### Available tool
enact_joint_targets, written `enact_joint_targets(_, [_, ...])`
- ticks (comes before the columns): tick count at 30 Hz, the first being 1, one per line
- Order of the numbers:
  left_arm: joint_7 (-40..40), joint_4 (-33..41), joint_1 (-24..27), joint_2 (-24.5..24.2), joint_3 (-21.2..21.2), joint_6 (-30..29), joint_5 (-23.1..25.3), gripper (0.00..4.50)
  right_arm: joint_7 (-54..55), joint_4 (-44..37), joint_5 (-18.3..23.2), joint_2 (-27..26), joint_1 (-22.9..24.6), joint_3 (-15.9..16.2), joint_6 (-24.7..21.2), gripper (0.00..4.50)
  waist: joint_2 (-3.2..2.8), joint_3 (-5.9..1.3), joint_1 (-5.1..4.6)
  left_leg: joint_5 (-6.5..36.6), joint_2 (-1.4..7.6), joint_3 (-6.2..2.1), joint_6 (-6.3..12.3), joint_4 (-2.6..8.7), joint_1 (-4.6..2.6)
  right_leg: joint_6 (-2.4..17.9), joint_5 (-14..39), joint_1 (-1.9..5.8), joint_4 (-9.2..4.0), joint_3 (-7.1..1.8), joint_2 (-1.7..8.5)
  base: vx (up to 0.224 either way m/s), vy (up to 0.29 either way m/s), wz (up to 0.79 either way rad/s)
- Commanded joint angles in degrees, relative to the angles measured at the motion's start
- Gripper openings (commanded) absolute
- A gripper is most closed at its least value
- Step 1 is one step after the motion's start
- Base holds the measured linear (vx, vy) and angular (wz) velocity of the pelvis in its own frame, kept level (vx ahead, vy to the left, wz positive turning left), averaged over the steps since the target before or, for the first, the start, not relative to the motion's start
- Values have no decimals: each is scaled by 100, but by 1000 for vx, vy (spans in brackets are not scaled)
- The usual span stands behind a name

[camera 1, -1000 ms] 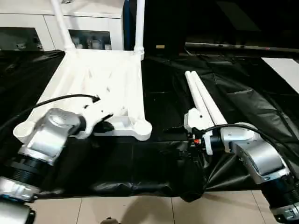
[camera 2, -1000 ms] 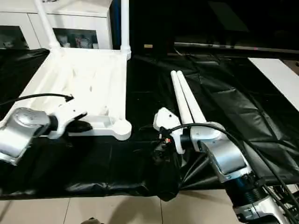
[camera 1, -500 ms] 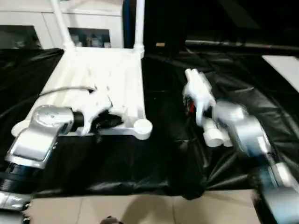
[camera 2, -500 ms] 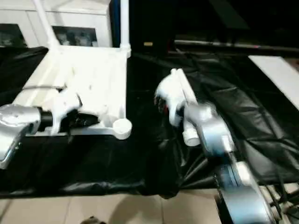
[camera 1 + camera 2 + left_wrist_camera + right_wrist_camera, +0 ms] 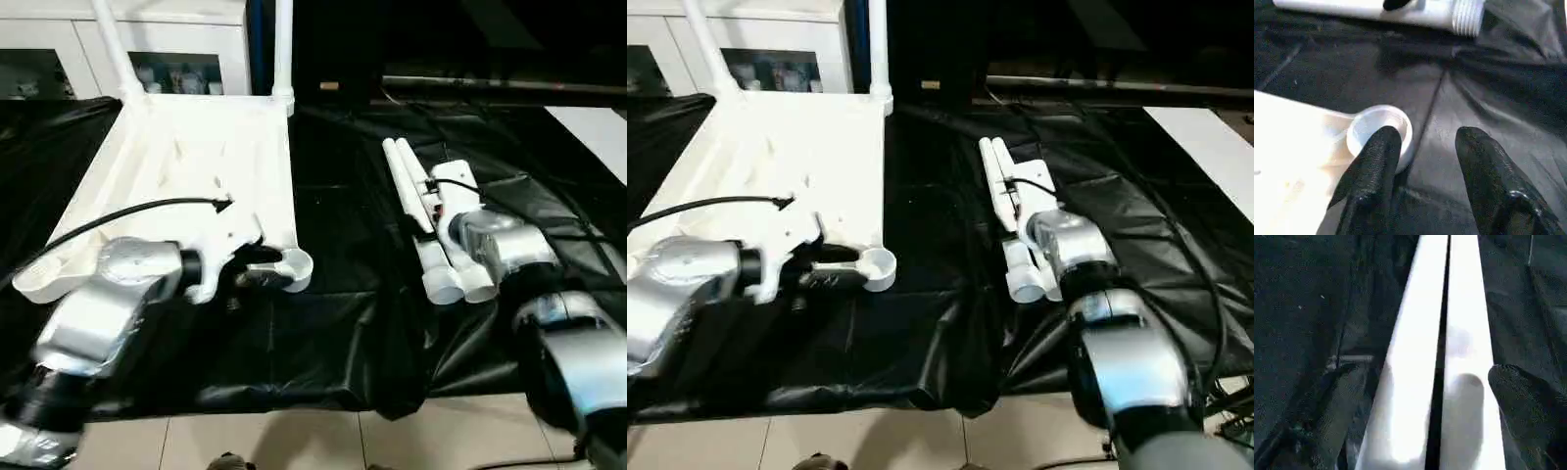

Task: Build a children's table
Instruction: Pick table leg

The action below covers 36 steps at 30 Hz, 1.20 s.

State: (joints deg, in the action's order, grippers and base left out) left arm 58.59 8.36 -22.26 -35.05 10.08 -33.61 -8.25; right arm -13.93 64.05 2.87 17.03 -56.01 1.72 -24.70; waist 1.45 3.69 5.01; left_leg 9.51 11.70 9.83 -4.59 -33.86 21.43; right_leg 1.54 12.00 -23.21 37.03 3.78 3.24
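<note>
The children's table top [image 5: 196, 157] lies upside down on the left, all white, with two legs [image 5: 283, 49] standing in its far corner sockets. Its near right corner socket [image 5: 1378, 127] is empty. My left gripper [image 5: 1425, 142] is open right at that socket, one finger against the rim and nothing between the fingers. Two loose legs [image 5: 416, 186] lie side by side on the black sheet to the right. My right gripper [image 5: 1430, 396] hovers open over them, its fingers [image 5: 1520, 396] spread wide on either side of the pair.
A crumpled black sheet [image 5: 343, 323] covers the work surface, with tiled floor [image 5: 294, 441] along the near edge. White cabinets [image 5: 186, 59] stand behind the table top. A black cable [image 5: 127, 211] arcs over my left wrist.
My left gripper has opened at the table top's near right corner. My right arm has swung from the legs' near ends to above them, pointing along them with its gripper opened wider.
</note>
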Motion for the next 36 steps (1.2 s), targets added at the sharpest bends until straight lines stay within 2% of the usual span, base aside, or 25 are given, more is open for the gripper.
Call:
enact_joint_targets(1, [43,126,51,-54,5,-45,-22,254,-139,220,140,-40,-153,-166,-204,450,-65,-397,-2,1160,105,-5,-248,323,-68,1112,770,320,-435,-300,399,0,0,0])
enact_joint_targets(3, [11,148,60,-50,7,-75,-6,257,-236,333,158,-53,-217,-174,-214,450,-81,-397,2,1196,115,-11,-265,328,-68,1107,750,316,-437,-300,400,0,0,0])
enact_joint_targets(4, [-16,143,34,-32,19,-97,6,283,-289,394,186,-57,-266,-194,-297,450,-68,-407,2,1174,119,-12,-270,328,-75,1140,676,313,-426,-295,394,0,0,0])
enact_joint_targets(5, [-53,138,-9,-11,36,-127,7,293,-330,503,216,-62,-348,-242,-440,450,-81,-415,11,1128,115,-9,-260,319,-71,1187,579,316,-408,-297,396,0,0,0])
enact_joint_targets(7, [-75,141,-19,-26,66,-117,-6,300,-306,631,210,-66,-413,-303,-477,450,-94,-414,19,1097,115,-11,-261,318,-62,1211,510,319,-400,-293,396,0,0,0])
enact_joint_targets(10, [-87,137,4,-73,119,-73,6,334,-228,762,179,-74,-454,-371,-493,450,-97,-418,20,1112,112,-13,-282,316,-58,1220,510,321,-398,-291,403,0,0,0])
enact_joint_targets(11, [-88,143,11,-79,123,-72,6,334,-210,787,179,-80,-453,-396,-516,450,-123,-419,24,1091,110,-17,-287,314,-56,1223,457,322,-390,-291,403,0,0,0])
enact_joint_targets(18, [-10,120,-24,-147,128,-76,-8,391,-343,866,296,-179,-490,-505,-692,450,-125,-422,26,1122,113,-14,-284,310,-55,1268,436,330,-390,-284,399,0,0,0])
enact_joint_targets(19, [-12,88,-50,-147,135,-63,-2,411,-382,874,312,-197,-513,-538,-705,450,-119,-423,30,1115,115,-12,-279,309,-58,1270,442,326,-390,-285,400,0,0,0])
enact_joint_targets(25, [-68,80,-85,-126,183,-50,9,447,-426,910,376,-223,-565,-701,-724,450,-108,-423,30,1068,119,-9,-267,311,-62,1286,410,320,-383,-283,403,0,0,0])
enact_joint_targets(33, [-73,45,-53,-187,172,29,40,447,-342,1011,434,-316,-522,-839,-918,450,-94,-423,31,1029,118,-6,-267,311,-57,1270,446,324,-385,-285,406,0,0,0])
enact_joint_targets(36, [-77,43,-65,-178,178,30,38,450,-341,1050,484,-351,-486,-900,-1018,416,-97,-424,35,1016,119,-7,-269,312,-53,1265,438,325,-380,-284,408,0,0,0])
